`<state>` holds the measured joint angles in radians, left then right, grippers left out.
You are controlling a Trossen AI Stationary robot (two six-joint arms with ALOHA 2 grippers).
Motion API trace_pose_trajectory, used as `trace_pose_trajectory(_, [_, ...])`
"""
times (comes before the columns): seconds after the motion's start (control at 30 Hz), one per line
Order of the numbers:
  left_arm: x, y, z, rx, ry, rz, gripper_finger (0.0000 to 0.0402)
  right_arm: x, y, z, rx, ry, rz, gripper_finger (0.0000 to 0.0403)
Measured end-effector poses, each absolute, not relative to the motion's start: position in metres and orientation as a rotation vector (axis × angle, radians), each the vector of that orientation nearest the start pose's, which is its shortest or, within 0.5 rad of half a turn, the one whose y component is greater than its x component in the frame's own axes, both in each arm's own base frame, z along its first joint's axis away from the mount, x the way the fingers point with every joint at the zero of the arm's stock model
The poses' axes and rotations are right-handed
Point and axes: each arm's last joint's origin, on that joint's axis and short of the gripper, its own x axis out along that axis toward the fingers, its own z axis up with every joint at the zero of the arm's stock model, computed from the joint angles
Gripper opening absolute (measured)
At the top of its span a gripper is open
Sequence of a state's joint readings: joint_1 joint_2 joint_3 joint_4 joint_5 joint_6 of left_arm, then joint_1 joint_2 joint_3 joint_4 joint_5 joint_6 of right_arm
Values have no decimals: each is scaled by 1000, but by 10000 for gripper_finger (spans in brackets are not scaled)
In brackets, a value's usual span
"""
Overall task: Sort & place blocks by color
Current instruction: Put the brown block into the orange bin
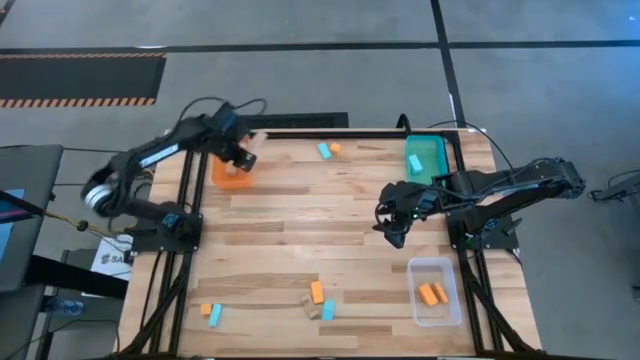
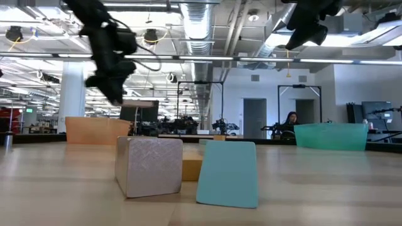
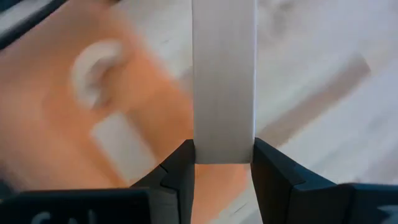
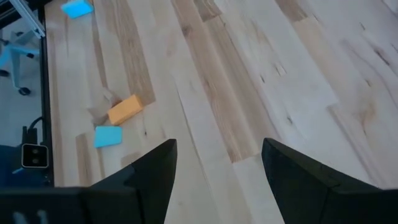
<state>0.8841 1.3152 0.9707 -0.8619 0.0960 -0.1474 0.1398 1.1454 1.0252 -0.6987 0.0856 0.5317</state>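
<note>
Surface: wood-plank surface (image 1: 300, 240), trays along its edges.
Left gripper (image 1: 245, 158): above the orange tray (image 1: 232, 175) at the far left corner, jaws clamped on a pale wood block (image 3: 224, 81).
Right gripper (image 1: 392, 225): over bare planks near the right edge, jaws apart.
Loose blocks: orange block (image 4: 124, 109), light blue block (image 4: 107, 136) close together near the front edge.

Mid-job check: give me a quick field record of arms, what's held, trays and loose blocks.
left gripper: shut on pale wood block, above orange tray
right gripper: open, empty, over bare table mid-right
teal tray: one light blue block
clear tray: two orange blocks
loose blocks: pair at far edge, cluster near edge, pair near-left
</note>
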Motion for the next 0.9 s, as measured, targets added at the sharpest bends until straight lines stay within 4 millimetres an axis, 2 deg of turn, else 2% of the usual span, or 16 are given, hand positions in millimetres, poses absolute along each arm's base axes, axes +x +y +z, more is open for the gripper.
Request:
trace_pose_trajectory(0.17, [128,159,232,-845,947,1034,103,226,28,304,395,801,-164,259])
trace_pose_trajectory(0.3, [119,151,224,-938,871,1175,103,226,28,304,378,800,-158,259])
trace_pose_trajectory(0.47, [121,148,213,-1020,849,1139,104,226,28,304,363,801,-152,259])
trace_pose_trajectory(0.9, [140,148,195,-1040,940,1157,109,226,28,304,346,802,-144,259])
